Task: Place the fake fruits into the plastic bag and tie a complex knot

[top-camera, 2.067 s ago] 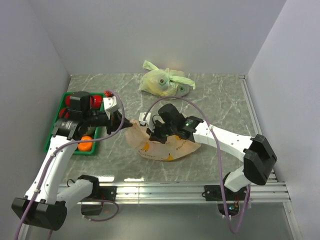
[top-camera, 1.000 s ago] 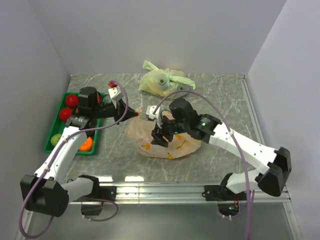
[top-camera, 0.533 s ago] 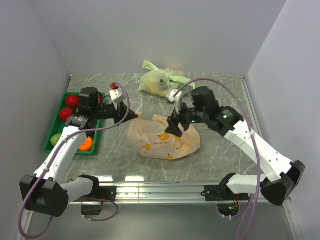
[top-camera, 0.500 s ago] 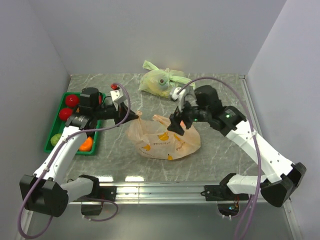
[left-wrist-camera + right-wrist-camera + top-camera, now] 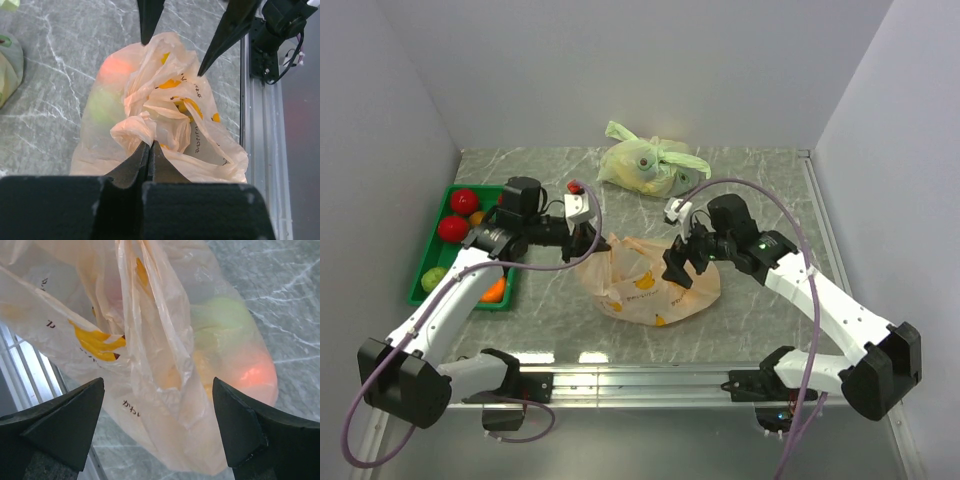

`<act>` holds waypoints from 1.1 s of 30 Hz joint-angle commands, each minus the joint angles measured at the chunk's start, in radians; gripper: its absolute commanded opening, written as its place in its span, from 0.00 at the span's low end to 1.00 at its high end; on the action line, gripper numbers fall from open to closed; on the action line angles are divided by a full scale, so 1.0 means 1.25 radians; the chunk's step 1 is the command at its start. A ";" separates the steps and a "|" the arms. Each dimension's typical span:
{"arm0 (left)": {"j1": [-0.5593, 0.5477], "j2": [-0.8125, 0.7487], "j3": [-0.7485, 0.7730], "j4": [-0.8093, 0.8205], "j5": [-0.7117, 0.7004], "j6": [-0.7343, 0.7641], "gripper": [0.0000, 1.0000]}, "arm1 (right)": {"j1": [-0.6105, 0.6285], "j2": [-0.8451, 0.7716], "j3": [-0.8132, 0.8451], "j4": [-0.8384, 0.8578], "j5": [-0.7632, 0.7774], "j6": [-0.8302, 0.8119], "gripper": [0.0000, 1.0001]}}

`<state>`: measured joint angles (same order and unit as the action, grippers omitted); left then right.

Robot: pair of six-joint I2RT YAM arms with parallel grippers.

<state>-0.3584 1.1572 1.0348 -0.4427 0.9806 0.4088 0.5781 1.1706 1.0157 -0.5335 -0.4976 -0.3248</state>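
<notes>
The plastic bag point(image 5: 650, 288) lies mid-worktop point(image 5: 765, 200). The left gripper point(image 5: 590, 245) pinches its edge tight; the right gripper point(image 5: 678, 270) spreads wide open over it.

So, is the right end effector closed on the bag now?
No, the right end effector stands wide open around the bag.

- The plastic bag point(image 5: 650, 285), thin peach-orange with yellow banana prints, lies crumpled mid-table, its mouth gathered loosely upward.
- A fold of its top is pinched in the left gripper point(image 5: 148, 145).
- Fake fruits show through its skin: a green one point(image 5: 225, 320) beside a red-orange one point(image 5: 255, 375).
- Two red fruits point(image 5: 465, 200), a green one point(image 5: 433, 278) and an orange one point(image 5: 496, 290) sit in the green tray point(image 5: 460, 304).
</notes>
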 commanded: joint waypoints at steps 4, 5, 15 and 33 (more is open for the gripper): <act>-0.038 0.013 0.086 -0.085 0.055 0.090 0.01 | -0.004 0.059 -0.011 0.190 -0.004 -0.029 0.89; -0.045 0.013 0.097 -0.089 0.062 0.095 0.01 | -0.005 0.081 -0.003 0.192 -0.014 -0.032 0.76; -0.135 0.102 0.202 0.002 0.076 0.112 0.00 | -0.010 0.118 0.110 0.174 -0.218 0.109 0.00; -0.157 0.251 0.224 0.155 0.064 0.093 0.00 | -0.045 0.098 0.051 0.219 -0.370 0.222 0.21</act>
<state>-0.5396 1.4845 1.2736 -0.2550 1.0389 0.4854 0.5255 1.2961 1.0763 -0.3290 -0.9108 -0.0818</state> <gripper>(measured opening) 0.012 0.194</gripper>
